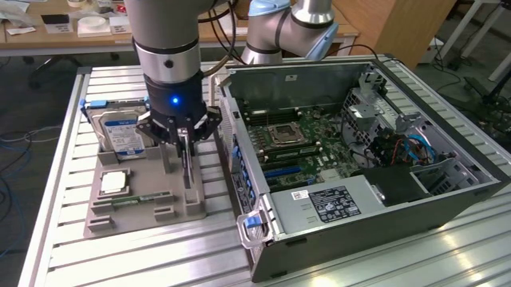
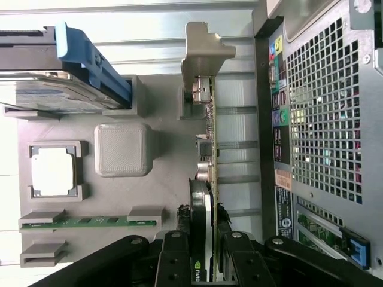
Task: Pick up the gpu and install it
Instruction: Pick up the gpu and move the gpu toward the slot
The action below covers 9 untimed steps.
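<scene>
A slatted aluminium surface [image 1: 160, 257] carries everything. The open dark grey computer case [image 1: 415, 218] lies on its side across the exterior view's right and centre, with its motherboard exposed. The grey robot arm [image 1: 164, 36] comes down from the top of the frame, left of the case. Below it, in the lower left of the exterior view, sits a flat grey plastic parts tray [image 1: 136, 215].

A silver hard drive with a blue-white label [image 1: 119, 134] stands at the tray's far end. The gpu [image 1: 188, 170], a thin dark circuit card, hangs on edge from the gripper, above the side of the tray nearest the case. The jaws are partly closed, one pressing each flat face of the card at its upper edge.

A square silver processor chip [image 1: 114, 181] and a narrow green memory stick [image 1: 137, 199] lie in their own recesses.

The card is probably light and stiff but fragile. The flat faces near the top edge look like the safest hold, well away from the connector edge.

The card's lower edge is clear of the tray slot, so it has lifted. I cannot make out which motherboard slot suits it.
</scene>
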{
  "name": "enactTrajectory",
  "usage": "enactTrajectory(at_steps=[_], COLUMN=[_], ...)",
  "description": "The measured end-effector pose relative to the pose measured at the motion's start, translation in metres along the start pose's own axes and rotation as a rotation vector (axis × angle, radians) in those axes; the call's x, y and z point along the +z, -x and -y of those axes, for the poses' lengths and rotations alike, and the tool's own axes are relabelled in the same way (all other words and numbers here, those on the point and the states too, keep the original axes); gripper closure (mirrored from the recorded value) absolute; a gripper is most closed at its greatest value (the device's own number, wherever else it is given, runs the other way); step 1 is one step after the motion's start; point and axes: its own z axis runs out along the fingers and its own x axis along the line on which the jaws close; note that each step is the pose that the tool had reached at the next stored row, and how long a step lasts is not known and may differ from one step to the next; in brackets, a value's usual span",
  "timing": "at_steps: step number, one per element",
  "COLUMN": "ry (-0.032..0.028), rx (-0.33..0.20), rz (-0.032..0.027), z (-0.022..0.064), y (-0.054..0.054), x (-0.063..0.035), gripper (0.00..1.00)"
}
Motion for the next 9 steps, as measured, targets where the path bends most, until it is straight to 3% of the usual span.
enactTrajectory(at_steps=[9], ry=[0.0], rx=[0.0], rz=[0.0], z=[-0.0001], y=[0.0], x=[-0.0022], gripper=[0.73])
